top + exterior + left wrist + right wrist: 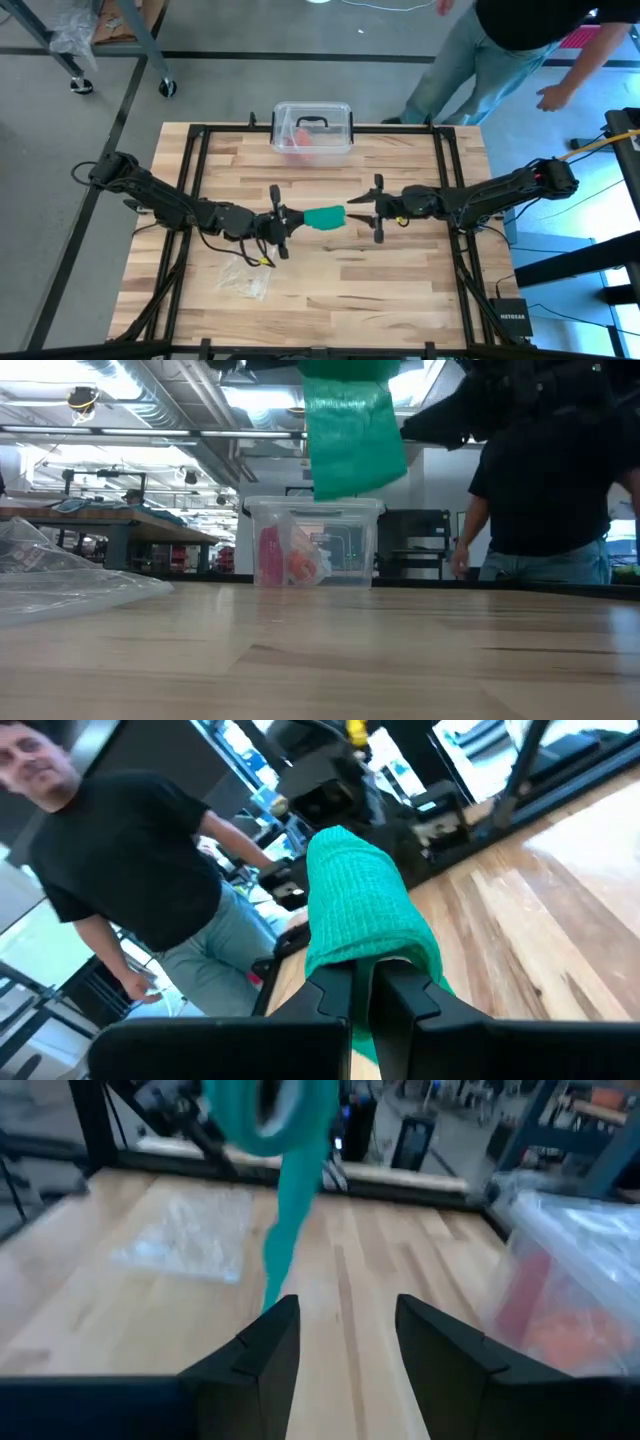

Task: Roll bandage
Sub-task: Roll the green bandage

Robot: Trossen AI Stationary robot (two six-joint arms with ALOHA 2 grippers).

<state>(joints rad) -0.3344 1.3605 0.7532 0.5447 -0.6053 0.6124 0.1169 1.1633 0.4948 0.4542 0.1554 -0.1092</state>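
My left gripper [281, 224] was clamped on the bandage [324, 217], a soft, ribbed green cloth that hung in a loop above the middle of the wooden table [400, 280]. My right gripper [363, 211] waited just beside it, fingers apart.

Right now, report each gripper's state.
Left gripper: shut on the soft green cloth bandage, held above the table.
Right gripper: open, holding nothing.

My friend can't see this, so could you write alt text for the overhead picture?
Seen from above, the left tool is shut on a green bandage at the middle of a wooden table, facing the open right tool. A clear plastic box sits at the far edge, a plastic wrapper nearer.
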